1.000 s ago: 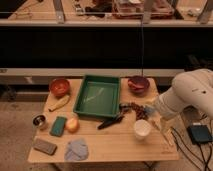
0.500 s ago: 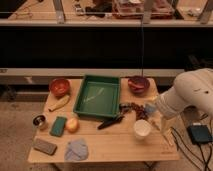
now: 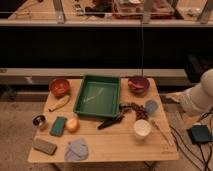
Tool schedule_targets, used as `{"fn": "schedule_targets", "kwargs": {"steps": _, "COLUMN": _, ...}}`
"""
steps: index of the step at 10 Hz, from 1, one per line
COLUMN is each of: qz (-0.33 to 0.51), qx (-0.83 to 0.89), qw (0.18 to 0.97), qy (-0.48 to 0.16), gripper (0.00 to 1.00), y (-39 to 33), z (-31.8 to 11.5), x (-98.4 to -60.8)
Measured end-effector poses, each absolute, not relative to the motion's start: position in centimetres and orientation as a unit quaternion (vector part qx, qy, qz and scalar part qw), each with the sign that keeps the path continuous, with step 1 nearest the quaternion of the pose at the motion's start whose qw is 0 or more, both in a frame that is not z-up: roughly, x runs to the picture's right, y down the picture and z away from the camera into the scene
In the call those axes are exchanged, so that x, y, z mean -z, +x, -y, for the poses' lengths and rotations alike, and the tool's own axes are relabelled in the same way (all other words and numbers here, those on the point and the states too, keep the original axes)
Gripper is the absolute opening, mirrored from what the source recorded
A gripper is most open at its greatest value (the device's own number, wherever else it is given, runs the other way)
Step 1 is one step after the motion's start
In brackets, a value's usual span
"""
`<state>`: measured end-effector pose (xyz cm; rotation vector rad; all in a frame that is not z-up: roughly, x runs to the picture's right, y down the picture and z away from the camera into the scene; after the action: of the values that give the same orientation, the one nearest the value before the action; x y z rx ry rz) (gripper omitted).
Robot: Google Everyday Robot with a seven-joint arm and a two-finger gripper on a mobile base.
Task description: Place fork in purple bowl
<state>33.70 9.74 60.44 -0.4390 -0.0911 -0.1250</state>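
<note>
**Fork on counter, pick not started**

Fork lies flat on the counter near the right edge, just beside the white cup on the cup's right. It runs diagonally toward the front corner. Nothing is touching it.

Purple bowl sits at the back right of the counter, just right of the green tray. You can't make out what's inside it, but no fork shows there.

End effector is at the tip of the white arm, just off the counter's right edge, level with the gap between bowl and cup. It's apart from both the fork and the bowl. It's fully open and holds nothing.

My read on status: no step is done. You have the whole job left: reach to the fork, grasp, lift, carry back-left to the purple bowl, release.

Watch the lookalikes. A black-handled utensil lies in front of the tray and a pale green utensil lies inside it. Neither is your target. The orange bowl at the back left is the wrong bowl.

A small blue object sits between the purple bowl and the cup, close to the likely carry path. You'll probably want some height going over it.
</note>
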Motion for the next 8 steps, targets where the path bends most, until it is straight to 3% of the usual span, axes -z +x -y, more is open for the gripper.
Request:
{"fn": "schedule_targets", "kwargs": {"steps": 3, "qz": 0.004, "qx": 0.025, "qw": 0.97, "qy": -0.243, "gripper": 0.8, "y": 37.4, "z": -11.4, "x": -62.8}}
{"fn": "schedule_targets", "kwargs": {"steps": 8, "qz": 0.003, "qx": 0.025, "qw": 0.968, "qy": -0.248, "gripper": 0.8, "y": 37.3, "z": -11.5, "x": -62.8}}
